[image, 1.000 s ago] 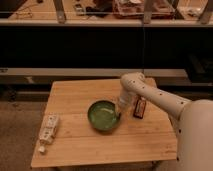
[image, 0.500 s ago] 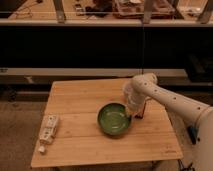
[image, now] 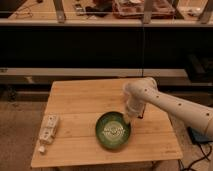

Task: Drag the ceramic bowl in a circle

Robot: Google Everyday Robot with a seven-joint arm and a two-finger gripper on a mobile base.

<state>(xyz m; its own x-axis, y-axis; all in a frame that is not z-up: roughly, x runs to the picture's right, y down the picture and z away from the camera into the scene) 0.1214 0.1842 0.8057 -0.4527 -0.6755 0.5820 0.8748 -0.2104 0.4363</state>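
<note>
- My end effector [image: 129, 119] hangs at the tip of my arm [image: 170, 102], which reaches in from the right. It points down at the upper-right rim of the ceramic bowl [image: 113, 131].
- It is closed down narrow. It pinches the rim.
- The ceramic bowl sits upright on the wooden surface [image: 80, 102], mouth facing up, right of the middle and near the front edge.
- The bowl is round, so it has no long axis and no sideways heading. Its inside is paler than its dark green rim.
- A flat white object [image: 48, 129] lies near the surface's left edge, well apart from the bowl, its length running roughly front to back.
</note>
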